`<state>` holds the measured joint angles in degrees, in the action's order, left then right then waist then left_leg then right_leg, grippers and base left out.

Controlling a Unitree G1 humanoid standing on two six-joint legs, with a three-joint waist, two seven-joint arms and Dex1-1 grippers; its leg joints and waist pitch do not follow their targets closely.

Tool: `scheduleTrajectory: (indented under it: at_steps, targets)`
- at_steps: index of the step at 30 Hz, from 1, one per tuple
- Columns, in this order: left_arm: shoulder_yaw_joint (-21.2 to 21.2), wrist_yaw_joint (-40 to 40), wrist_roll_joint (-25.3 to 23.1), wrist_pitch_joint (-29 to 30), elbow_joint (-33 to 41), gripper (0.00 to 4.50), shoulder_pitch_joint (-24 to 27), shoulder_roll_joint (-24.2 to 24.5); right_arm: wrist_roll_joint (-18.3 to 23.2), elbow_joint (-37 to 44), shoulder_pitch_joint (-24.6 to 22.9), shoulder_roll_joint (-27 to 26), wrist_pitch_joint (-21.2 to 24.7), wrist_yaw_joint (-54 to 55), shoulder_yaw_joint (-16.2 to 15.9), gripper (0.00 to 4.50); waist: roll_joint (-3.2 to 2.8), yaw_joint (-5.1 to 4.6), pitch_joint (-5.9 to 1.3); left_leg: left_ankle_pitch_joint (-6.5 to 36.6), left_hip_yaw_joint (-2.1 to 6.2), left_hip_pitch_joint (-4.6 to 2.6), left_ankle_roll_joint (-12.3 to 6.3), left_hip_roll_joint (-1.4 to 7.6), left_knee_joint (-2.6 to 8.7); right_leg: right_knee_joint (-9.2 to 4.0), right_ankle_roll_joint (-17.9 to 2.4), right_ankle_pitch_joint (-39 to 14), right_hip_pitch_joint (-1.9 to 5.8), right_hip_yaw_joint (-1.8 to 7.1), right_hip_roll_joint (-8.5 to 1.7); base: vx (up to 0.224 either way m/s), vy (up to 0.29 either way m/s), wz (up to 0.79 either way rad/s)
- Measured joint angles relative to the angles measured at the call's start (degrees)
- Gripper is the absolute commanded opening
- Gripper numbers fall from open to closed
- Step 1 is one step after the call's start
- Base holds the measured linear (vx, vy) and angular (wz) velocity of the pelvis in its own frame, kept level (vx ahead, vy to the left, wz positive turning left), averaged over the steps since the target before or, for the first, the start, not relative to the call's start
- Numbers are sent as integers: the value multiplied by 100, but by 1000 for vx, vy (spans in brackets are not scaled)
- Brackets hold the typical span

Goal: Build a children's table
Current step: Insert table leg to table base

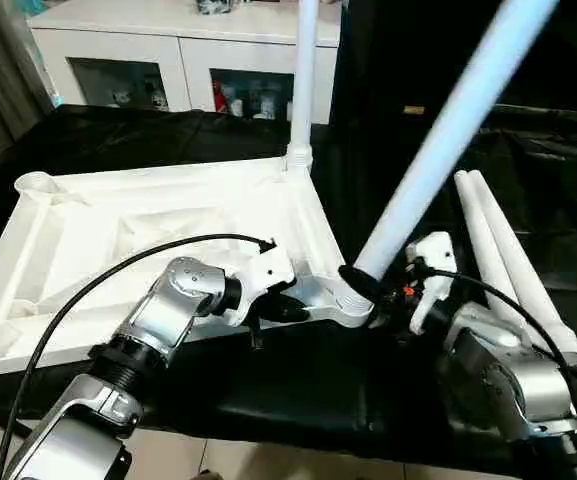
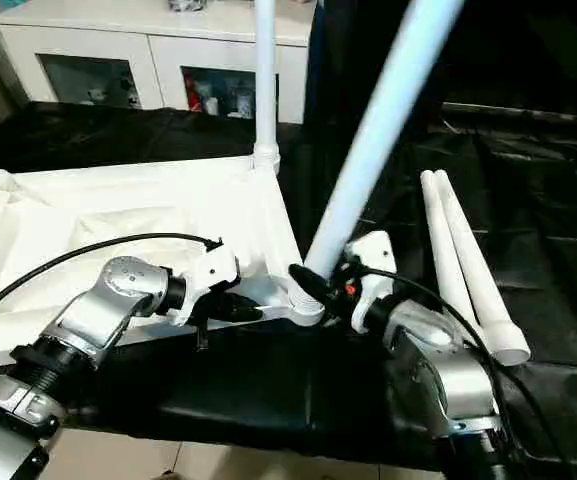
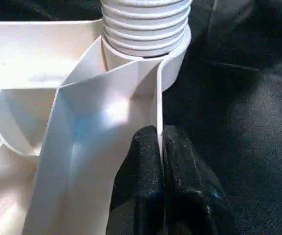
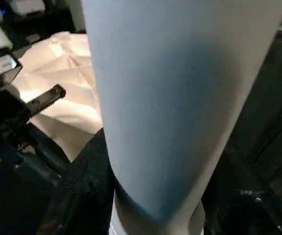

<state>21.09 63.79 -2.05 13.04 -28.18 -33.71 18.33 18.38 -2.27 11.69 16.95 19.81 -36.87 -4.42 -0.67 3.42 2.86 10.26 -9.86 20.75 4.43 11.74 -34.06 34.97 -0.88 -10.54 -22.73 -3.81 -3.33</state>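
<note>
White plastic children's tabletop [image 1: 118, 250] lies upside down, ribs up, on black-draped table [image 1: 268, 390]. Left fingers [image 3: 160, 166] clenched on thin rim wall just beside near corner socket [image 1: 343, 305]. Tilted white tube leg [image 1: 438, 140] sits in that socket w/ right gripper [image 1: 363, 283] at its base; grip state unclear. Another leg [image 1: 303, 80] upright in far corner. Two spare legs [image 1: 513, 260] lie beside right arm.

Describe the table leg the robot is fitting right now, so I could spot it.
Find the white tabletop lying upside down on the black cloth. At its near right corner, a long white leg rises slanting. The leg at the far corner stands upright, and two spare legs lie flat.
</note>
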Motion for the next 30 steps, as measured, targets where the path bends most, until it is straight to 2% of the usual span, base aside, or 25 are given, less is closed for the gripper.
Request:
scheduleTrajectory:
  at_steps: [6,12,17,22,28,30]
  targets:
    - [1,6,3,-48,-55,0,-5,15,-132,-19,161,151,85,-100,-205,191,20,-2,-1,0,-1,-29,0,0,8,-2,10,-6,21,1,0,0,0,0]
    - [1,46,8,-45,-54,0,0,30,-205,-160,200,156,91,-240,-238,191,56,-3,-13,0,-1,-31,0,-1,17,-5,15,-10,22,1,0,0,0,0]
    - [1,132,22,-70,-48,0,16,56,-173,-283,204,154,-27,-366,-233,191,68,-7,-21,1,-1,-34,1,-1,24,-12,17,-11,25,1,0,0,0,0]
    - [-10,520,233,-172,181,0,234,303,-2,-276,84,194,-174,-882,-258,191,70,-22,-23,2,-3,-49,2,-3,51,-18,15,-25,33,0,1,0,0,0]
    - [12,897,280,-384,272,0,363,496,75,-237,-28,369,-335,-1420,-384,191,73,-15,-25,3,-2,-75,3,-3,59,-32,17,-31,63,-4,1,0,0,0]
    - [42,993,282,-474,298,0,386,566,56,-246,-37,495,-526,-1578,-518,191,73,-11,-25,3,-2,-77,3,-3,59,-39,17,-31,68,-4,0,0,0,0]
